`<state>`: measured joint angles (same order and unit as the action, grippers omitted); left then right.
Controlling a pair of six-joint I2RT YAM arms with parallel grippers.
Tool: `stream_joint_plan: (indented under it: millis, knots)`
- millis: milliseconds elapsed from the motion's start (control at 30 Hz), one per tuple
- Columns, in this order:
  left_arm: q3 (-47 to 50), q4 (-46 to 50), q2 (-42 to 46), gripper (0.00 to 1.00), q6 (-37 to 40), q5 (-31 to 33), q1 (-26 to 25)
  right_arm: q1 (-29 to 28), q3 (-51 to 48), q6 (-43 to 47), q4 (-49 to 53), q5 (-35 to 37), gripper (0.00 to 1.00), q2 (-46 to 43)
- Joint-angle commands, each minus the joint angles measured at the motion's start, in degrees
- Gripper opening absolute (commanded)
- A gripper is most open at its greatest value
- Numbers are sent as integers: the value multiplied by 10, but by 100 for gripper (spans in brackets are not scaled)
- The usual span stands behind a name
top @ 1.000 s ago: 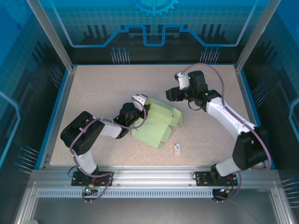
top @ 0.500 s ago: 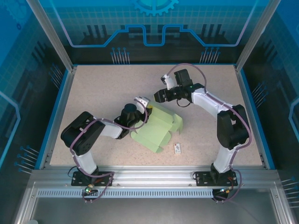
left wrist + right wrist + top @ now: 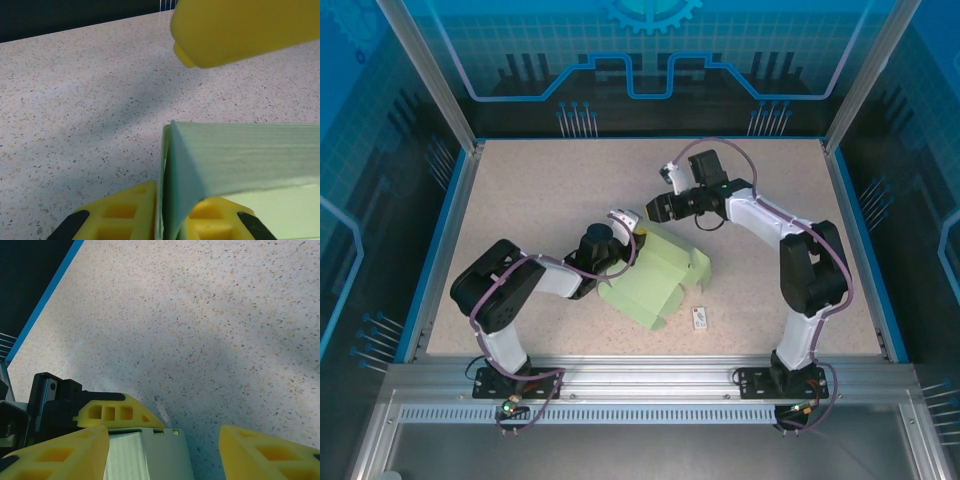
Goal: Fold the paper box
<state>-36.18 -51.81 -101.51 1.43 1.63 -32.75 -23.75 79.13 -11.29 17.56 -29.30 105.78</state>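
Observation:
The paper box (image 3: 658,272) is a pale mint-green card cut-out, partly folded, lying mid-table. My left gripper (image 3: 631,226) is shut on its upper-left edge. In the left wrist view the yellow fingers (image 3: 125,210) pinch a raised fold of the paper box (image 3: 250,155). My right gripper (image 3: 656,209) hangs open just beyond that same corner. In the right wrist view its fingers (image 3: 60,455) stand wide apart, with the edge of the paper box (image 3: 155,457) and a left finger (image 3: 120,412) between them. A right finger (image 3: 240,30) shows above the fold in the left wrist view.
A tiny white tag (image 3: 699,318) with a dark mark lies on the speckled table (image 3: 540,190) just right of the box's near corner. Blue rails and metal posts border the table.
The right arm has swung left, bringing its open gripper close to the box's upper-left corner. The left gripper keeps its hold, and the box has shifted slightly.

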Motion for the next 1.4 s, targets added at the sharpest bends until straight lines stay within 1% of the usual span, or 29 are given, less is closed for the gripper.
stream_joint_plan:
  millis: [0, 267, 567, 1367]
  knots:
    - [7, -26, -10, 15, -10, -7, -2, -13, -3, -5, 13, -21, 60, 19]
    - [10, -37, -12, 15, -9, -2, -2, -17, -16, -13, 2, -25, 59, 30]
    - [13, -41, -22, 17, -2, -5, -3, -18, -29, -11, -1, -18, 57, 37]
    - [14, -52, -38, 21, 11, 3, -2, -27, -21, 3, 23, 17, 55, 58]
